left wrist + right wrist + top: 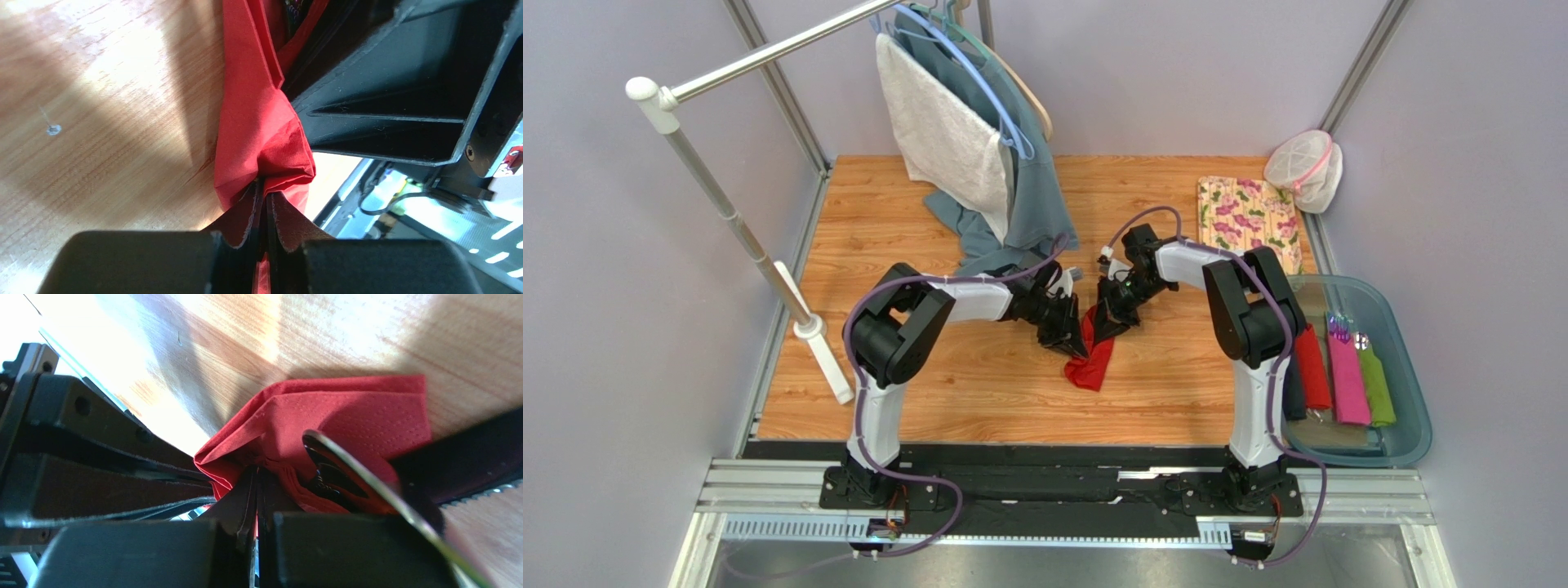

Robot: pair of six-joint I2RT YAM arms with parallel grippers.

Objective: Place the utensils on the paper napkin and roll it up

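Observation:
The red paper napkin lies folded and bunched at the table's middle, between both arms. My left gripper is shut on a pinched fold of the paper napkin. My right gripper is shut on another fold of the same napkin. A shiny metal utensil sticks out of the napkin's folds in the right wrist view, with a dark part beside it inside the paper. The two grippers stand close together, almost touching, over the napkin's upper end.
A blue bin at the right holds red, pink and green rolls. A floral cloth lies at the back right beside a white mesh bag. A clothes rack with hanging garments stands at the back left.

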